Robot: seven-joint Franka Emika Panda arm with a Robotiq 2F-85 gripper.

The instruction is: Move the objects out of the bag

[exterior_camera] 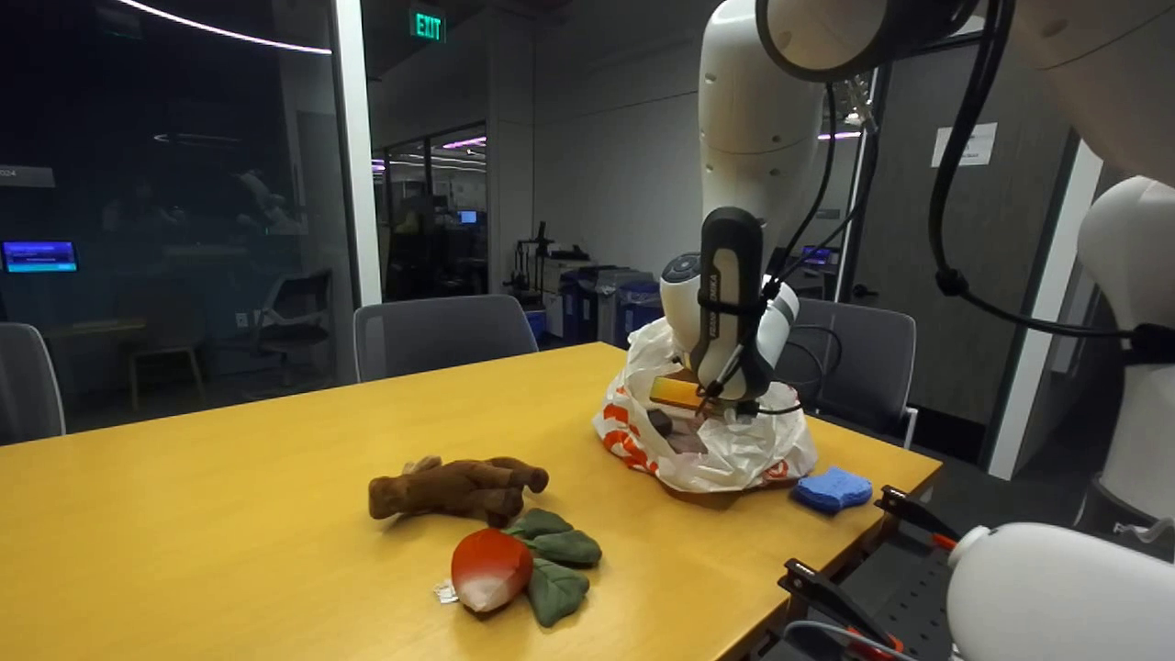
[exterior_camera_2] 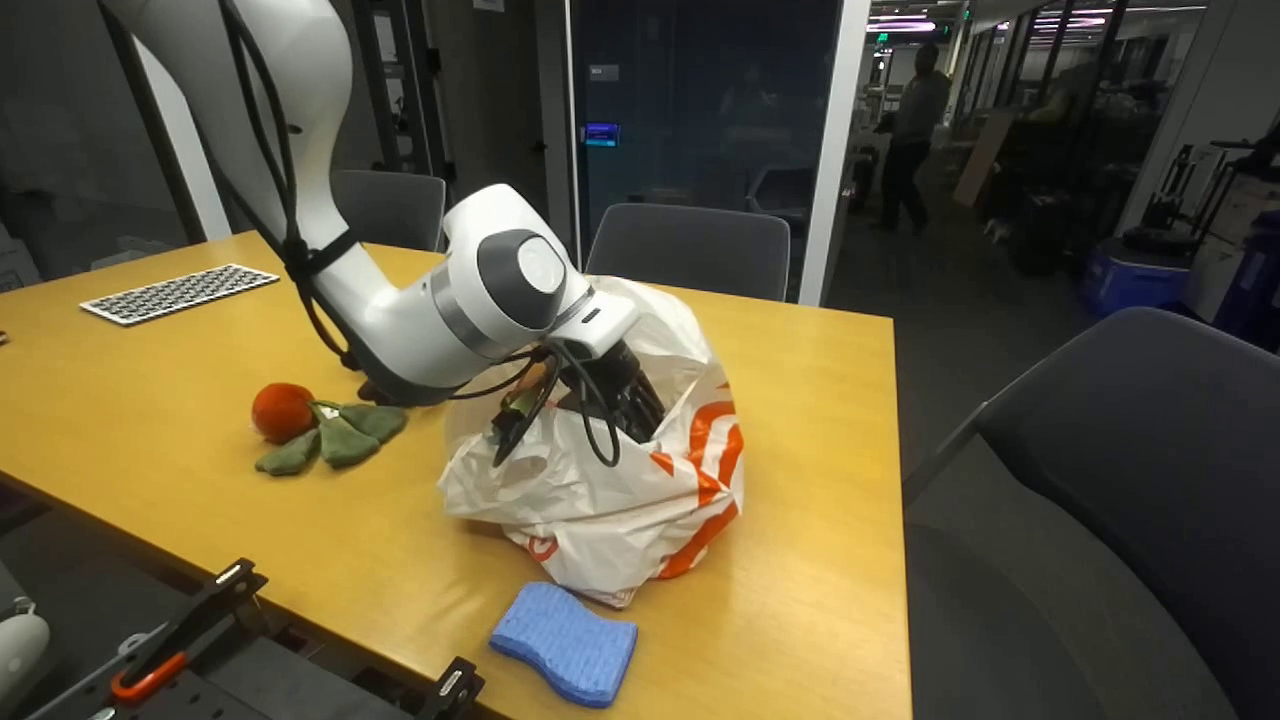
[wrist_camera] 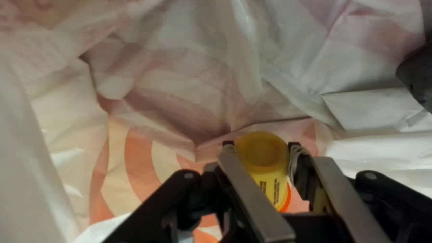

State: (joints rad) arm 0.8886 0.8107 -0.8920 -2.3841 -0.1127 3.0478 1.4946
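The white plastic bag (exterior_camera: 633, 450) with orange markings stands open and crumpled on the table; it also shows in an exterior view (exterior_camera_2: 640, 540). My gripper (exterior_camera_2: 630, 400) reaches down into the bag, its fingertips hidden there. In the wrist view my gripper (wrist_camera: 260, 148) has its fingers against both sides of a yellow bottle-like container (wrist_camera: 270, 182) with an amber end and dark print. The bag's inside surrounds it. A dark object (wrist_camera: 418, 77) lies at the right edge of the wrist view. A dark object (exterior_camera: 660, 422) also shows inside the bag.
A brown plush animal (exterior_camera: 459, 488) and a red radish plush (exterior_camera: 491, 569) with green leaves lie on the yellow table (exterior_camera: 229, 496). A blue sponge (exterior_camera_2: 567, 643) lies beside the bag near the table's edge. A white keyboard (exterior_camera_2: 180, 293) and grey chairs (exterior_camera_2: 690, 248) are farther off.
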